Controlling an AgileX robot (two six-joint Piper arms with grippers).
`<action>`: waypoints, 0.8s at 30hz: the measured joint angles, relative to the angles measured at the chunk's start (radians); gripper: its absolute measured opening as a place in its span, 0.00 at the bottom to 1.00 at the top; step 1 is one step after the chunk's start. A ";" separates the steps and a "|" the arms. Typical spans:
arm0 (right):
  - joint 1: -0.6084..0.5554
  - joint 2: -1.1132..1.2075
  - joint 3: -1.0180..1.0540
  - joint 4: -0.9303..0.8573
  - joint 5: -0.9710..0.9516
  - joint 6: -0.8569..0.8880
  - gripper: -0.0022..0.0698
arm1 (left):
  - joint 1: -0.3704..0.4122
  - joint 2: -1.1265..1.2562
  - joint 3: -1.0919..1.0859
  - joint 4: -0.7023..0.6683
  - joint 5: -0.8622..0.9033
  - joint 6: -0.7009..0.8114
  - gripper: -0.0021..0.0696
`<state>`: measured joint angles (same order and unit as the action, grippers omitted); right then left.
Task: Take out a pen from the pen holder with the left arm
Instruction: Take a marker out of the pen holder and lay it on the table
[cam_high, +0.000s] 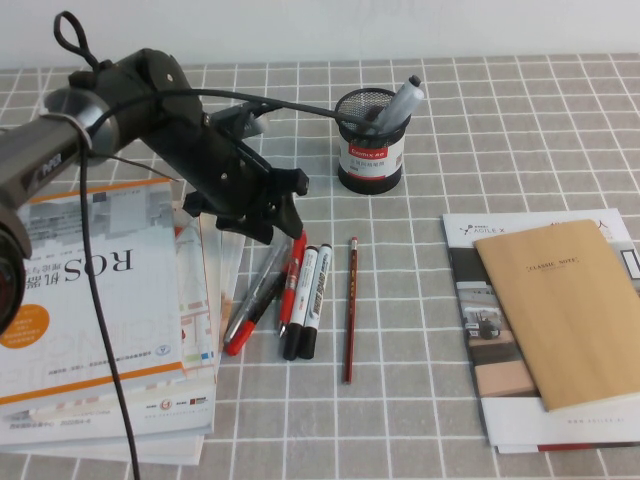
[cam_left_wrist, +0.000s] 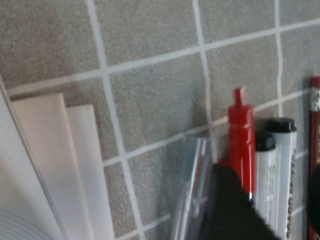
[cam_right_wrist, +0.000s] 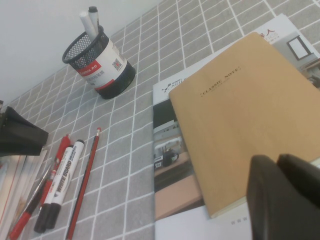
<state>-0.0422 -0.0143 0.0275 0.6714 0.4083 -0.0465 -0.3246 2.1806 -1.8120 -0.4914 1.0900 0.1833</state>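
Left gripper (cam_high: 283, 222), jaws parted, hangs just over the top end of the red pen (cam_high: 292, 280) lying beside two markers (cam_high: 318, 285), well apart from the pen holder (cam_high: 372, 150); right gripper (cam_right_wrist: 278, 165), closed, hovers off the near side of the notebook (cam_right_wrist: 235, 115)

Left gripper (cam_high: 275, 222) sits low over the laid-out pens, covering the top ends of the clear pen (cam_high: 255, 290) and red pen (cam_high: 292, 272)! The grey marker (cam_high: 400, 103) sticks up above the mesh pen holder (cam_high: 372, 150) rim. Right gripper (cam_right_wrist: 285, 197), near the tan notebook (cam_right_wrist: 240, 115), is cut off by the picture's edge.

Black left arm (cam_high: 160, 110), looped black cable (cam_high: 100, 310), greyish link perhaps.
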 joint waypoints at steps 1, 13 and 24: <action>0.000 0.000 0.000 0.000 0.000 0.000 0.01 | 0.000 -0.002 -0.005 -0.002 0.013 0.012 0.47; 0.000 0.000 0.000 0.000 0.000 0.000 0.01 | 0.000 -0.303 -0.111 0.085 0.019 0.140 0.16; 0.000 0.000 0.000 0.000 0.000 0.000 0.01 | 0.000 -0.845 0.256 0.218 -0.054 0.120 0.03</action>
<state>-0.0422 -0.0143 0.0275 0.6714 0.4083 -0.0465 -0.3246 1.3359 -1.5562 -0.2732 1.0359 0.3032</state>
